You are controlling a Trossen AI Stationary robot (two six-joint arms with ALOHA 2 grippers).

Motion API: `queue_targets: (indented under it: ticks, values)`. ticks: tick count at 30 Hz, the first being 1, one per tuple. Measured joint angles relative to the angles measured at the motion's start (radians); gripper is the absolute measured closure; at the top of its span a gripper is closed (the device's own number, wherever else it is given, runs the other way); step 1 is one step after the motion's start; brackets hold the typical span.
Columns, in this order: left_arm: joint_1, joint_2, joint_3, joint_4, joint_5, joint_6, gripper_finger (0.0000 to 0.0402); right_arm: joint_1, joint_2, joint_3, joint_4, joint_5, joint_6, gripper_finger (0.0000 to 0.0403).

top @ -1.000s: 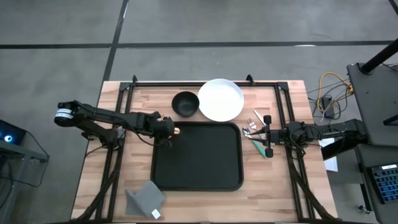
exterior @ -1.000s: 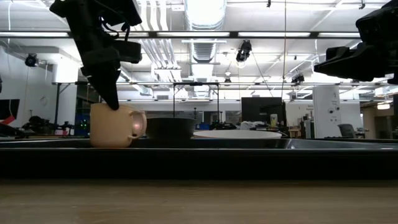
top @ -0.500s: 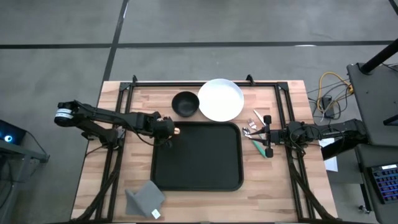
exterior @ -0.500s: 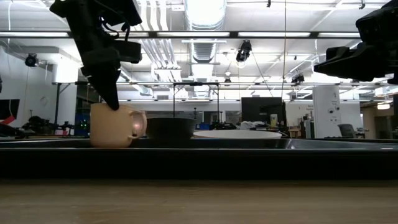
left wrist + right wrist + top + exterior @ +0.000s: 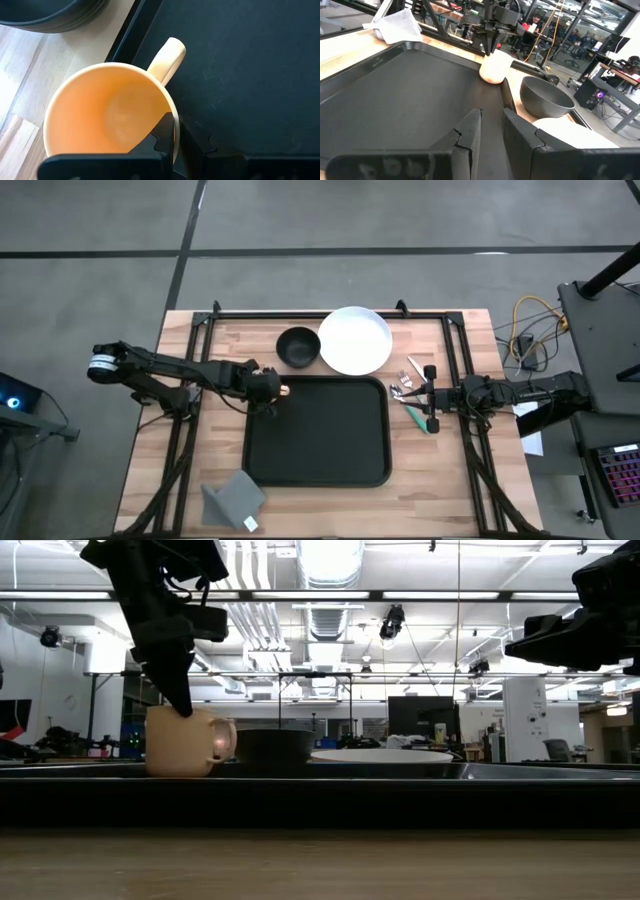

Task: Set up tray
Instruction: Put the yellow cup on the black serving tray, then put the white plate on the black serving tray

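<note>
Bowl (image 5: 298, 347) beside plate (image 5: 355, 340) (napkin (image 5: 234, 499) apart).

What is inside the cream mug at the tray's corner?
The mug looks empty: only its bare bottom shows. One finger of the left gripper reaches inside, clamping the wall, and hides a small part.

No readable text, labels, brands, numbers or signs in any view; nothing legible on table items or room.
</note>
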Motion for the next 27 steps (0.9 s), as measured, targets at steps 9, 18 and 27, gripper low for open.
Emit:
queue_targets:
  ticks: [9, 18, 27]
  values:
    - [0.0, 0.0, 0.0, 0.0, -0.06, -0.06, 0.037, 0.0, 0.0, 0.0, 0.0, 0.0, 0.0, 0.0335]
    - [0.0, 0.0, 0.0, -0.011, -0.061, -0.063, 0.0219, 0.0, 0.0, 0.0, 0.0, 0.0, 0.0, 0.0335]
    - [0.0, -0.005, 0.0, -0.031, -0.058, 0.302, 0.0095, 0.0, 0.0, 0.0, 0.0, 0.0, 0.0, 0.0335]
